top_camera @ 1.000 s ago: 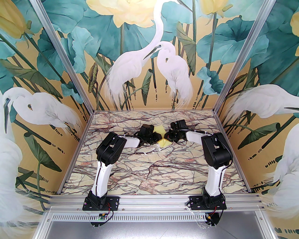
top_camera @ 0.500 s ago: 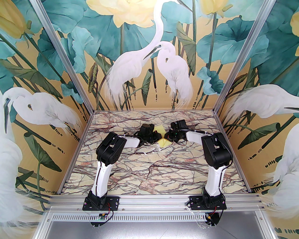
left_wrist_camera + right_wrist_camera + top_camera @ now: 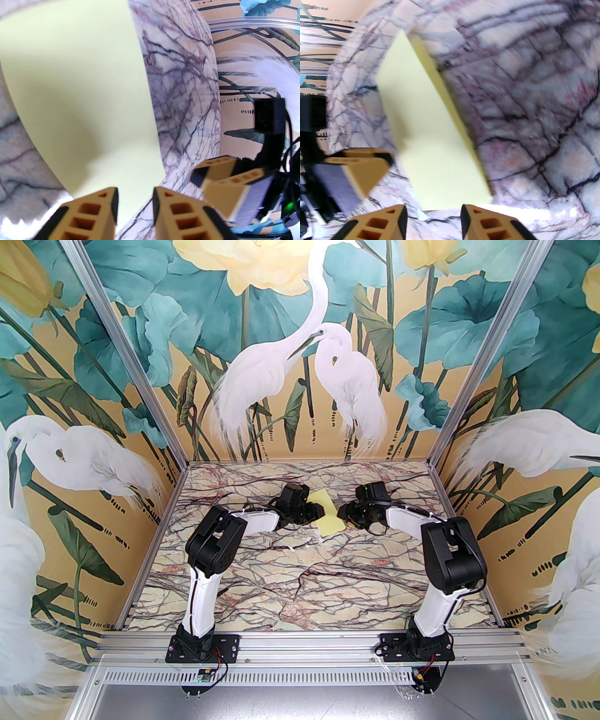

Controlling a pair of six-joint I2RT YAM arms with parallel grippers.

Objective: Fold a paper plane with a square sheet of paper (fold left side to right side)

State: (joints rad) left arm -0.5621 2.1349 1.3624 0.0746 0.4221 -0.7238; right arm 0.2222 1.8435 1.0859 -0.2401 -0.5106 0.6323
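**Top external.** Square sheet of paper (image 3: 329, 517): pale yellow, lying as an oblong on the far half of the marbled table (image 3: 281, 577). The left gripper (image 3: 321, 512) is low at its left edge and the right gripper (image 3: 341, 512) low at its right edge. Finger spacing is too small to judge from here.

**Left wrist.** Fingers (image 3: 173, 211): parted by a moderate gap, nothing between them. The sheet (image 3: 77, 93) lies just ahead, its near corner at the tips (contact cannot be told).

**Right wrist.** Fingers (image 3: 393, 222): spread rather wider, empty. The sheet (image 3: 431, 131) has its near edge just beyond the tips, apart from them. A darker strip runs along its right long edge (blurred).
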